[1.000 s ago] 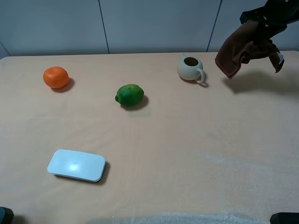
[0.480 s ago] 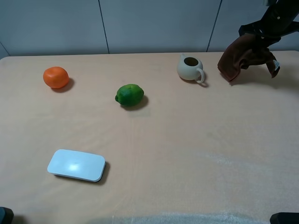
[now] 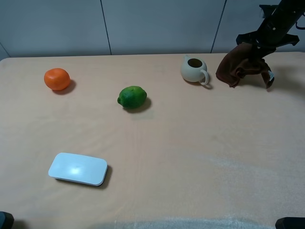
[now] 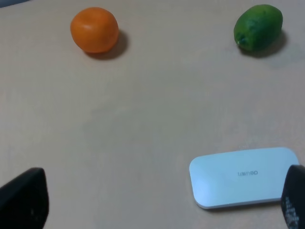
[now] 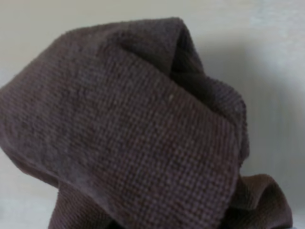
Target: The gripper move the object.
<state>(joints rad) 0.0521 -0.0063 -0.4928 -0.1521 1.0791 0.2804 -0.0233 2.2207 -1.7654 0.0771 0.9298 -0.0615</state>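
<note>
Exterior high view: the right gripper [image 3: 257, 44] has come down at the far right of the table [image 3: 200, 148], carrying a brown cloth [image 3: 240, 67]. A second ago the cloth hung clear above the surface. Now it sits lower and a little further left, and its bottom folds look to be touching the table just right of a cream pot [image 3: 193, 69]. Everything else lies where it did before.

The cloth is bunched, peaked where the gripper pinches its top. Its long axis runs roughly left to right, with one loose tail drooping at the right end. The right wrist view is filled with the cloth's dark woven folds and the fingers themselves are hidden.

The pot stands upright with its handle toward the near right. Its open mouth is dark inside, and whether it holds anything cannot be told.

A green lime [image 3: 132, 97] lies near the middle of the table, an orange [image 3: 57, 79] at the far left, and a flat white case [image 3: 77, 169] at the near left, all well apart.

In the left wrist view the left gripper [image 4: 158, 196] is spread wide with nothing between its dark fingertips [image 4: 23, 200]; the right tip overlaps the edge of the case.
</note>
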